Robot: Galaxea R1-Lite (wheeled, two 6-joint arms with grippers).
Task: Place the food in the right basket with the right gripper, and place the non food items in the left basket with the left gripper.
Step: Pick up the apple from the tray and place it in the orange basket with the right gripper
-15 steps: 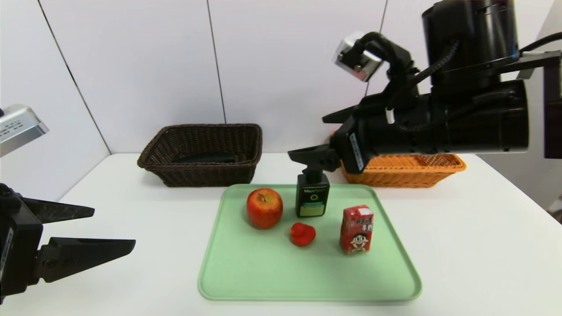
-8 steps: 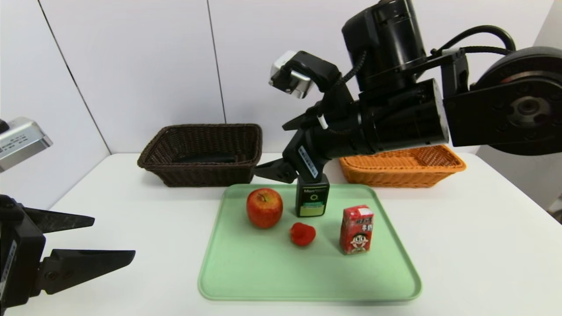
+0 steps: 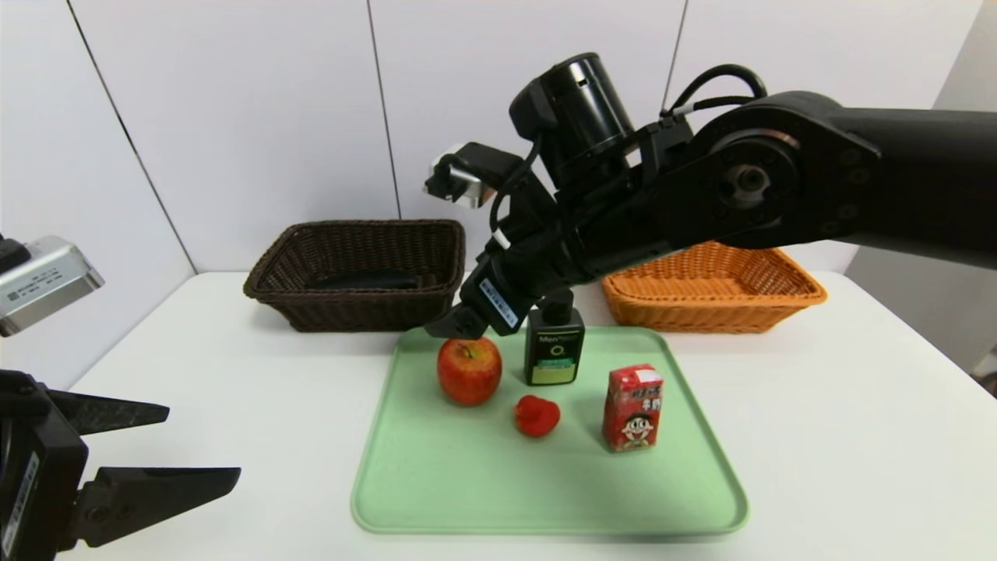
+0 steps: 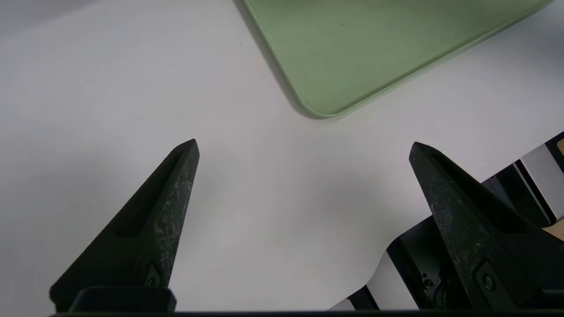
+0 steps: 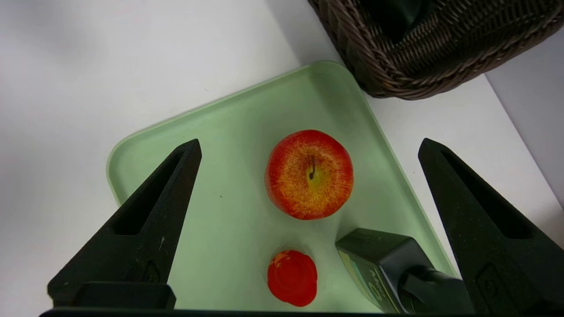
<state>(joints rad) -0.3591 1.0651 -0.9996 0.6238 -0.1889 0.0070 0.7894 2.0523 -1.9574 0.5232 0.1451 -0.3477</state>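
We find the right pincer (image 3: 459, 326) spread wide, empty, above the apple (image 3: 469, 369) at centre frame on the tray (image 3: 467, 499). We advise descending straight, straddling the apple, clearing the bottle (image 3: 554, 345). Left pincer (image 3: 167, 440) parked lower left, spread.

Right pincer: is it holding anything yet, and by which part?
Nothing is held. The right pincer hangs open above the apple without touching it. The left pincer is open too, over bare table.

Two baskets (image 3: 358, 273) (image 3: 713, 292), one tray (image 3: 545, 483), apple (image 3: 469, 370), duck (image 3: 537, 415), carton (image 3: 632, 407), bottle (image 3: 554, 354), pouch (image 3: 366, 279).
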